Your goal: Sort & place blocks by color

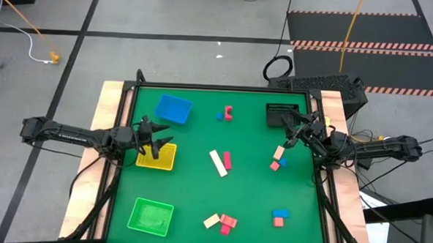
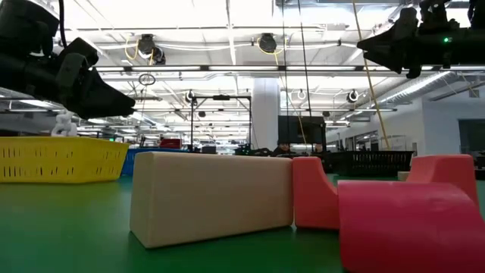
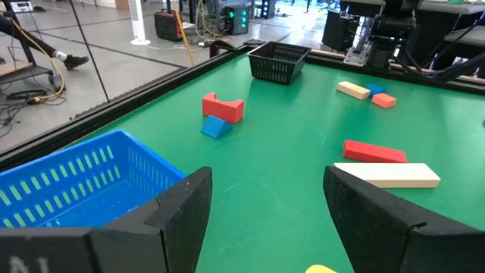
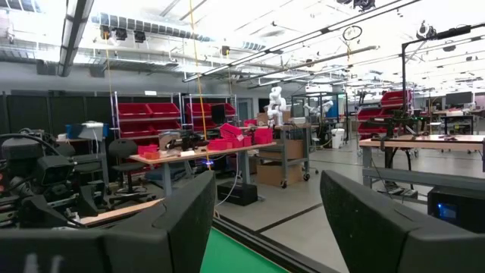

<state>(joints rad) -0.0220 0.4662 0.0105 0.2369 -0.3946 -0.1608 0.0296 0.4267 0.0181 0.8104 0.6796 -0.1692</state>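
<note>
- Blocks: scattered over the green table, none in a tray, none held.
- Count from high view, approx: 3 tan, 6 red/pink, 3 blue. Small ones hard to split.
- Centre: long tan bar touching a red bar on its right side.
- Far middle: red notched block w/ a small blue block just beside; left wrist view shows the blue one as a wedge.
- Right side: tan, blue and red cluster near the right gripper.
- Near edge: tan + two red group; blue over red pair further right.
- Low view: tan bar flat, close up; arched pink block touching its end.
- Trays: 3 total. Blue tray, yellow tray, green tray, all along the left side. 1 black mesh basket at far right.
- Writing/labels: none readable on blocks, trays or arms.
- Left gripper: arm reaches in from left edge, roughly level, hovering by the yellow tray's far edge. Fingers spread apart, nothing between them.
- Right gripper: arm comes in from right edge, raised, angled toward the basket; its wrist view looks out into the room. Fingers parted, holding nothing.
</note>
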